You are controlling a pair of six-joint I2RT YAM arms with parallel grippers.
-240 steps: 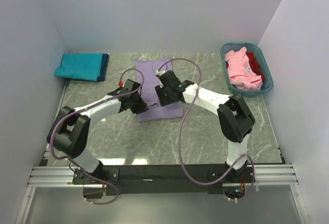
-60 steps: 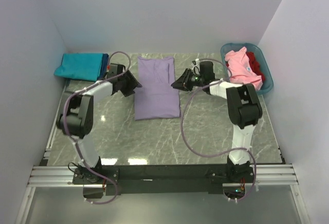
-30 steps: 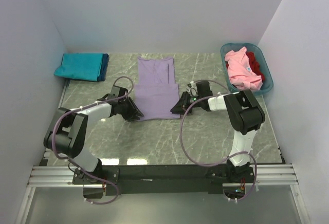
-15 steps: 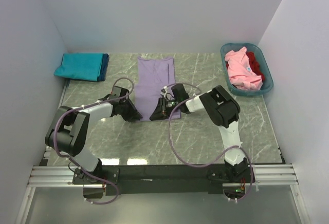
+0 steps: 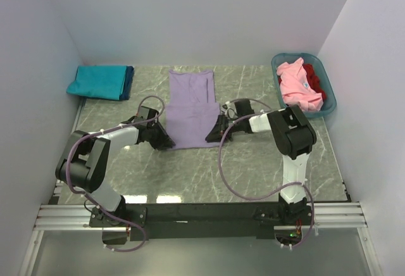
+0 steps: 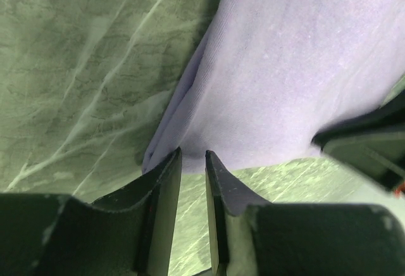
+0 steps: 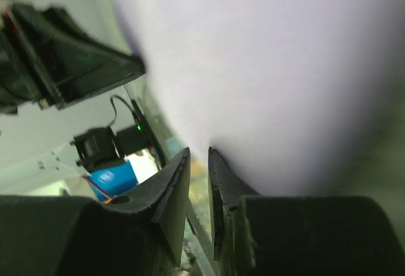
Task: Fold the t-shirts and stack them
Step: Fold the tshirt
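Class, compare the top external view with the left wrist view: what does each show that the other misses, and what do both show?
Only the top view: the folded teal shirt and the basket holding a pink shirt and a red shirt. Only the left wrist view: a close look at the left gripper, fingers close together at the doubled near corner of the purple shirt. Both: the purple shirt, the left gripper and the green table.
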